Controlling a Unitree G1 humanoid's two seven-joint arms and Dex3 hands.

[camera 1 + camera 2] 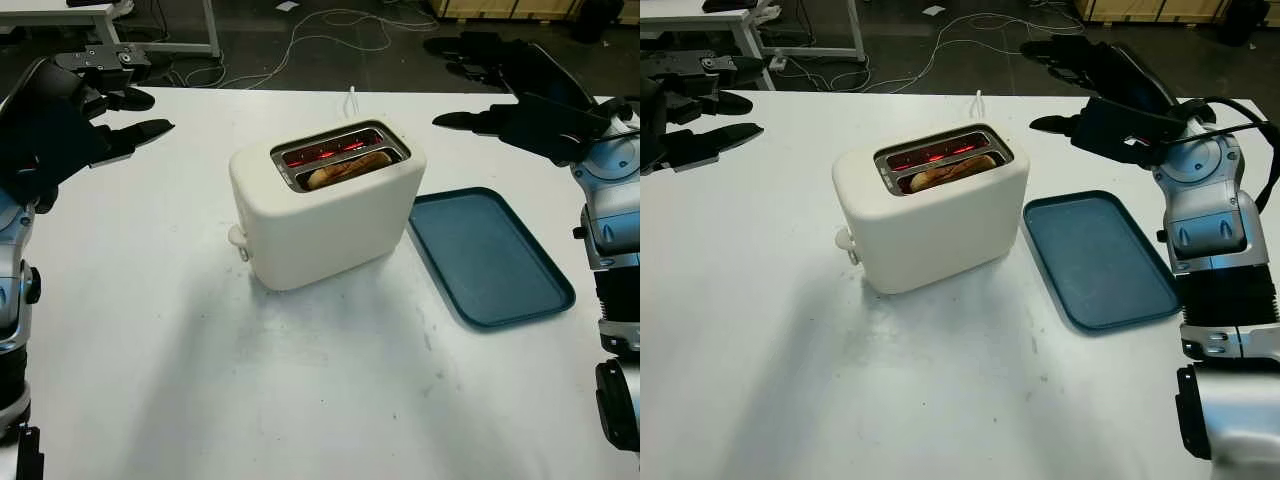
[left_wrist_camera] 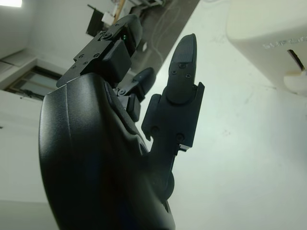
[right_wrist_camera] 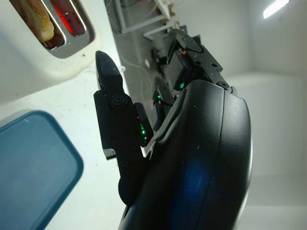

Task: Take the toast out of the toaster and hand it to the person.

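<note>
Toast (image 1: 345, 168) in toaster (image 1: 325, 205); hands apart.

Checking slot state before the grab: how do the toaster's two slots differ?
The near slot holds the toast, browned; the far slot holds no bread and shows a red glow. Both sit side by side in the top of the white toaster.

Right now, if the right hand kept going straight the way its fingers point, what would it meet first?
Probably nothing: the open right hand points left, seemingly above and behind the toaster. Depth is unclear, though.
</note>
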